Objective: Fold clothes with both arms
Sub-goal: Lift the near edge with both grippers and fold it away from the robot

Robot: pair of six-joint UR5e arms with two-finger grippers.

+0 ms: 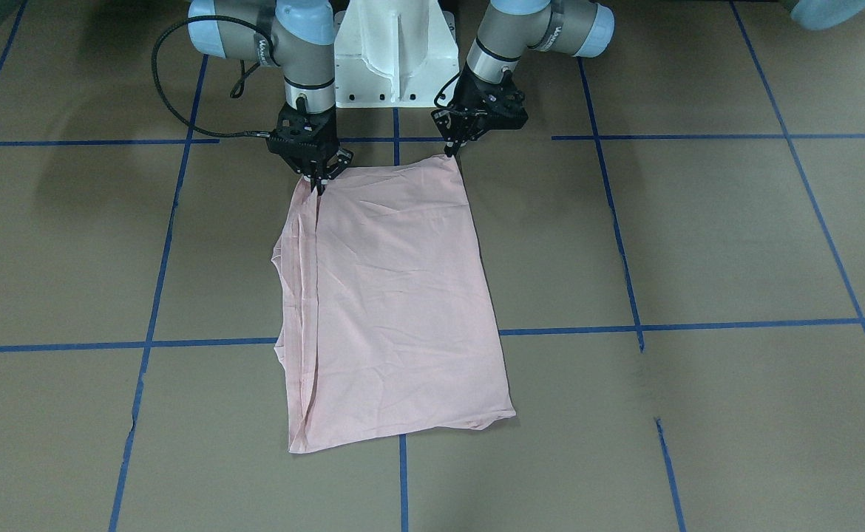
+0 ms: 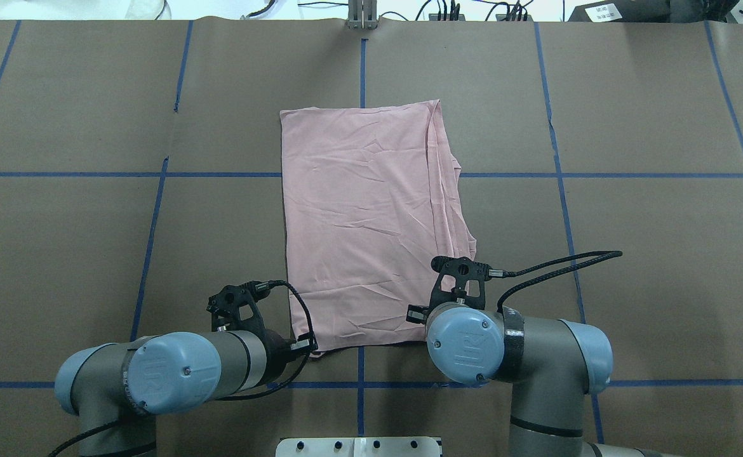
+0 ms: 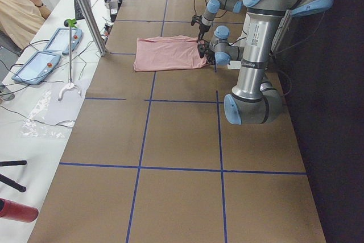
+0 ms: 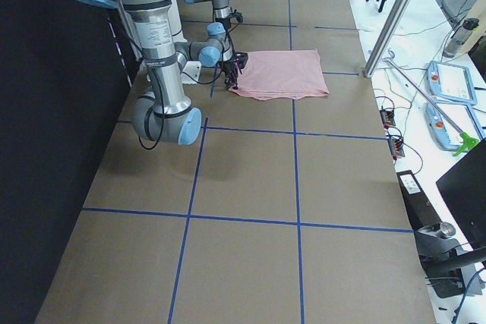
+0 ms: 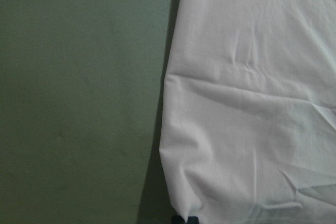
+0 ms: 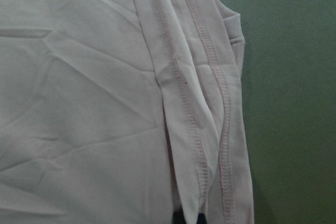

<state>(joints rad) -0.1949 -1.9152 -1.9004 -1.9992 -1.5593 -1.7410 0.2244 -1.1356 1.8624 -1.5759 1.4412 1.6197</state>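
The pale pink T-shirt (image 1: 395,295) lies folded into a long rectangle with its plain side up (image 2: 365,222), stretching away from the robot. Stitched hems are stacked along the robot's right edge (image 6: 210,77). My left gripper (image 1: 449,153) is shut on the shirt's near corner on the robot's left. In the left wrist view the cloth (image 5: 252,103) runs down to the fingertips. My right gripper (image 1: 319,185) is shut on the other near corner, where the hemmed layers gather. Both corners look slightly pinched up; the rest lies flat.
The brown table (image 1: 699,236) carries a grid of blue tape lines. The white pedestal base (image 1: 392,52) stands just behind the grippers. A metal post (image 4: 395,13) and teach pendants (image 4: 448,81) stand on the operators' bench, where a person (image 3: 17,9) sits.
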